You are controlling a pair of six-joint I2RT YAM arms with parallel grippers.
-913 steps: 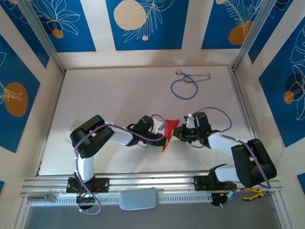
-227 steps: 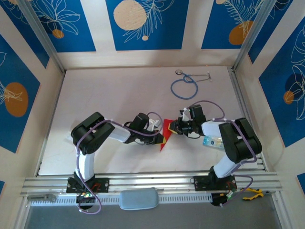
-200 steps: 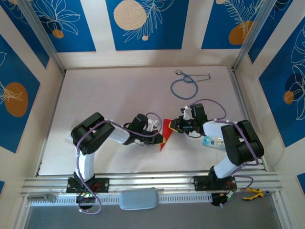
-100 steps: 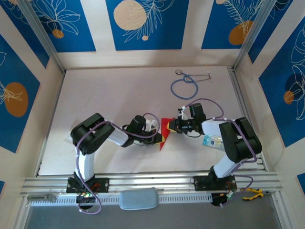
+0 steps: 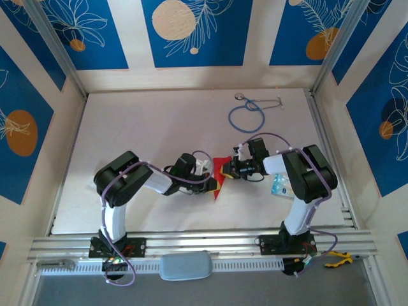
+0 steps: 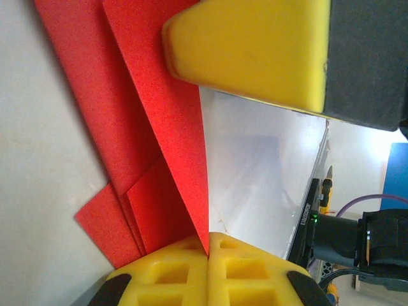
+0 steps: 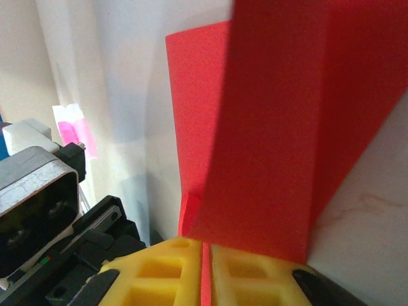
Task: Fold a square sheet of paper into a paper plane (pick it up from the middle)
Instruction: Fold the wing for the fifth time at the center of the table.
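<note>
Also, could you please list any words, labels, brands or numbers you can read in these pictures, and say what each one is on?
Nothing can be read with confidence.
Small white print on the black bar at the table edge: too blurred to read.
Label on the blue-and-white packet: too small to read.
Folded red paper: plain, no markings.

My left arm (image 5: 121, 182) and right arm (image 5: 309, 178) wear black shells over white links, each trailed by a looping purple cable (image 5: 262, 134). My left gripper (image 6: 208, 245) and right gripper (image 7: 205, 250) end in blocky yellow fingers (image 6: 245, 271) moulded with square pockets, backed in black
</note>
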